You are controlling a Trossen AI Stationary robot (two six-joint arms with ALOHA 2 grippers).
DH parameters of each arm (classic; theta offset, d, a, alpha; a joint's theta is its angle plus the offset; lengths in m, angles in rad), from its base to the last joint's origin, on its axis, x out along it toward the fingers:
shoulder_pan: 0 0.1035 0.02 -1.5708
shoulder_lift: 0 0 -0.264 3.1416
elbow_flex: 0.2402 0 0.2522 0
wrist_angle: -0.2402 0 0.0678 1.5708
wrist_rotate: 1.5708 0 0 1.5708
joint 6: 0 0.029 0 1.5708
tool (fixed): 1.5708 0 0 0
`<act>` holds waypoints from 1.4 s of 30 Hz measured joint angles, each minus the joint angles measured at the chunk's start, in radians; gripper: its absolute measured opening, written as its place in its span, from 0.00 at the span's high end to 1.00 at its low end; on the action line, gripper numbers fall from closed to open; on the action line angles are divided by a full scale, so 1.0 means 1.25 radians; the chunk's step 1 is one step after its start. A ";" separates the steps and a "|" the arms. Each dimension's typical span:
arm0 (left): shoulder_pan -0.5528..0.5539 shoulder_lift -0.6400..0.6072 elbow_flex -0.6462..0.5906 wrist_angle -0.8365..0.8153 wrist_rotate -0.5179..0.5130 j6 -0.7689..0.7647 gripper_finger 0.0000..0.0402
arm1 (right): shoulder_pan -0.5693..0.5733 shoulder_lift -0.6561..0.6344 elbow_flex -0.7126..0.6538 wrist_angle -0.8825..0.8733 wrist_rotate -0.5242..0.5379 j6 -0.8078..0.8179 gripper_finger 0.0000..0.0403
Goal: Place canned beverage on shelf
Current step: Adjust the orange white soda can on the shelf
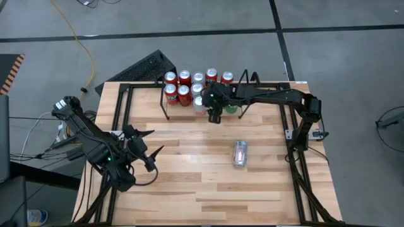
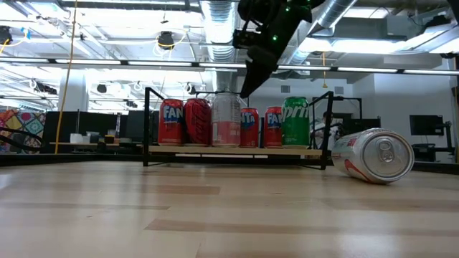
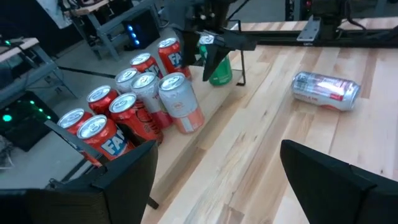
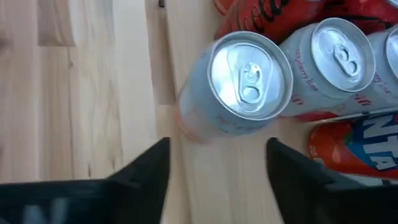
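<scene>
Wooden table [image 1: 189,183]: holds everything listed. Black wire shelf [image 1: 165,106], far edge of the table: carries red cans [image 1: 177,86], a green can [image 2: 295,122] and a few pale cans, one upright at its near edge. Right gripper [image 1: 214,115]: above the pale can, fingers spread, clear of it on both sides. Left gripper [image 1: 150,153]: near left, fingers wide apart, empty. Another pale can [image 1: 240,153]: on its side, mid-table.

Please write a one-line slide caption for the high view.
Right gripper hovers open above a pale can at the shelf edge; another can lies mid-table; left gripper waits.
</scene>
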 joint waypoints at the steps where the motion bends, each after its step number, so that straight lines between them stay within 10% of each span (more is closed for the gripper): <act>1: 0.000 0.005 0.000 0.000 0.001 0.000 0.19 | 0.000 0.000 0.000 0.001 0.000 -0.001 0.37; 11: 0.000 0.007 0.000 0.001 0.021 0.001 0.19 | 0.000 0.000 0.000 0.092 0.000 0.006 0.02; 29: 0.000 0.007 0.000 0.009 0.026 -0.002 0.19 | -0.002 0.086 -0.001 0.146 0.028 0.127 0.08; 42: 0.000 0.007 0.000 0.009 -0.020 -0.029 0.19 | 0.050 0.085 0.001 0.155 0.090 0.179 0.46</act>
